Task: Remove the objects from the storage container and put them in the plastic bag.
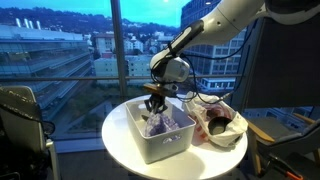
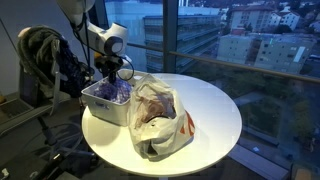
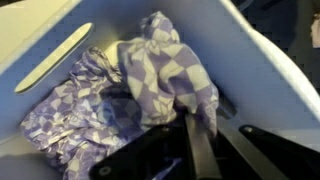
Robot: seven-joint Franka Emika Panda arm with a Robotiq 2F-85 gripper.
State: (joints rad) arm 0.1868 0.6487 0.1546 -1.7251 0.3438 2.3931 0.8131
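A white storage container (image 1: 138, 142) stands on a round white table, and it also shows in an exterior view (image 2: 98, 106). A purple and white checkered cloth (image 3: 160, 65) lies bunched inside it, also seen in both exterior views (image 1: 157, 125) (image 2: 113, 92). My gripper (image 3: 200, 125) reaches down into the container (image 3: 255, 70) and is shut on a fold of the cloth, which rises in a peak. The gripper shows in both exterior views (image 1: 153, 108) (image 2: 108, 80). A clear plastic bag (image 1: 215, 125) (image 2: 155, 115) holding reddish items lies beside the container.
The round table (image 2: 215, 125) ends close around the container and the bag. A glass window wall stands behind the table. A black chair (image 1: 20, 115) stands beside the table. A chair with dark clothing (image 2: 40, 60) is near the robot base.
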